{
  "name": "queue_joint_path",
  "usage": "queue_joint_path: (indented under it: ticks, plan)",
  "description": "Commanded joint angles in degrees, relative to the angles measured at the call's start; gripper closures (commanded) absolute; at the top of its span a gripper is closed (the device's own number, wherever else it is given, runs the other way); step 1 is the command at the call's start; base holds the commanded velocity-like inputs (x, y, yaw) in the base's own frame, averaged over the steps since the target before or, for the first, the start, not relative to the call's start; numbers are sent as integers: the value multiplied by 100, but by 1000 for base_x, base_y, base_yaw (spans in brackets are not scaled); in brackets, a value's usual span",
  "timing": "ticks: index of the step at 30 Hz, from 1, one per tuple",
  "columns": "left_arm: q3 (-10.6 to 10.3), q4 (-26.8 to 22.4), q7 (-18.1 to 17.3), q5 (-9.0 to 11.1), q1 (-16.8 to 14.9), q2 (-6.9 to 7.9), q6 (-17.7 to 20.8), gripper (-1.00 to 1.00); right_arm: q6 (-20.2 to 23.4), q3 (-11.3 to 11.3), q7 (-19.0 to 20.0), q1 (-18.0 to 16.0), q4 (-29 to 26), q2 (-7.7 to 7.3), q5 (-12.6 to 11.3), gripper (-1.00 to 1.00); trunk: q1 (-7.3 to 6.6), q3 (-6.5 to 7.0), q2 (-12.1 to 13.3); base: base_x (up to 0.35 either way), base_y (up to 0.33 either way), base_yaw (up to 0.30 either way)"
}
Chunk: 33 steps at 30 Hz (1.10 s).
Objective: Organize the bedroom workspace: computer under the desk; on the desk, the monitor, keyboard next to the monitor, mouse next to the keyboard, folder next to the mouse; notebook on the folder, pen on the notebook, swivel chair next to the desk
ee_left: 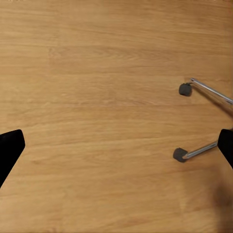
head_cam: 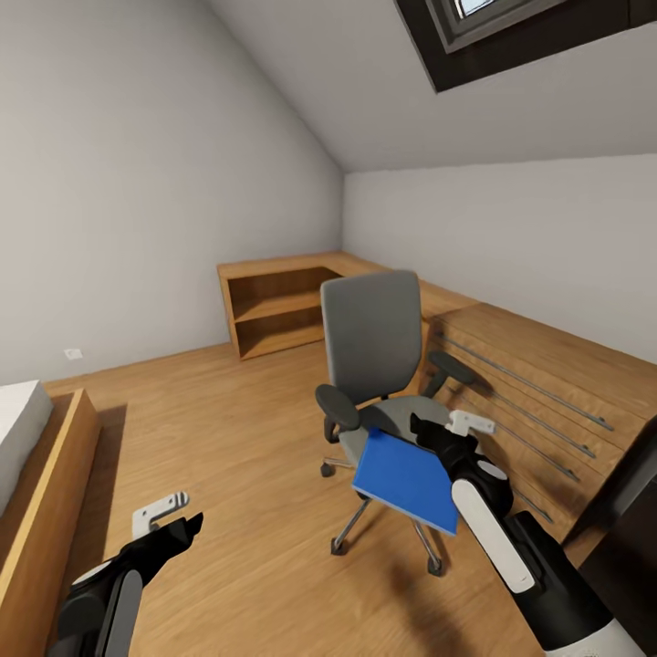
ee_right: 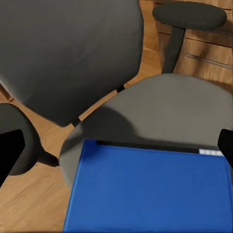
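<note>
Blue folder: I see the flat bright blue rectangular folder (head_cam: pixel 408 481) at the front of the grey upholstered swivel chair (head_cam: pixel 372 351), its near edge out past the seat front; whether it lies on the seat or is lifted clear I cannot tell
Step in hand: my judgement is the folder pickup, the move from chair to the black worktop, which I can't make out for certain from here
Right claw: my right claw (head_cam: pixel 436 436) sits at the folder's far right corner in the head view; in the right wrist view its dark fingertips (ee_right: pixel 10 150) stand far apart at the frame edges with the folder (ee_right: pixel 148 189) between and below them, so I read it as wide and not clamped on anything
Left claw: my left claw (head_cam: pixel 173 520) hangs low over the bare wooden floor (ee_left: pixel 97 97), well apart from the chair, fingers spread, holding nothing; two chrome legs with castors (ee_left: pixel 180 154) lie off to one side
Next move: I judge I need to bring the right claw down onto the folder's overhanging edge, close on it, then turn toward the worktop
Risk: the thin folder could slide on the seat, or the chair roll on its castors
</note>
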Motion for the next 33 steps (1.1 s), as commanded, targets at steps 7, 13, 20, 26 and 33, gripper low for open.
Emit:
queue_joint_path:
  ticks: [7, 13, 20, 26, 33]
  plan:
    - [12, -35, 40, 60, -5, -9, 31, -100, 15, -327, -28, -6, 117, -99, -911, -100, 154, -132, -285, 0, 1, 0]
    - [15, -39, 43, 60, -5, -12, 31, -100, -2, -572, 59, -6, 350, -369, -2028, -100, 286, -240, -526, 0, 0, 0]
    - [16, -40, 50, 59, -5, -12, 31, -100, 11, -926, 669, -6, 987, -661, -3251, -100, 439, -365, -807, 0, 0, 0]
    - [11, -35, 51, 54, -5, -15, 31, -100, 29, -1091, 1203, -6, 1292, -815, -3711, -100, 571, -473, -1047, 0, 0, 0]
    - [7, -5, 46, 50, -5, -17, 31, -100, 15, -1144, 1436, -6, 1401, -906, -3859, -100, 593, -491, -1087, 0, 0, 0]
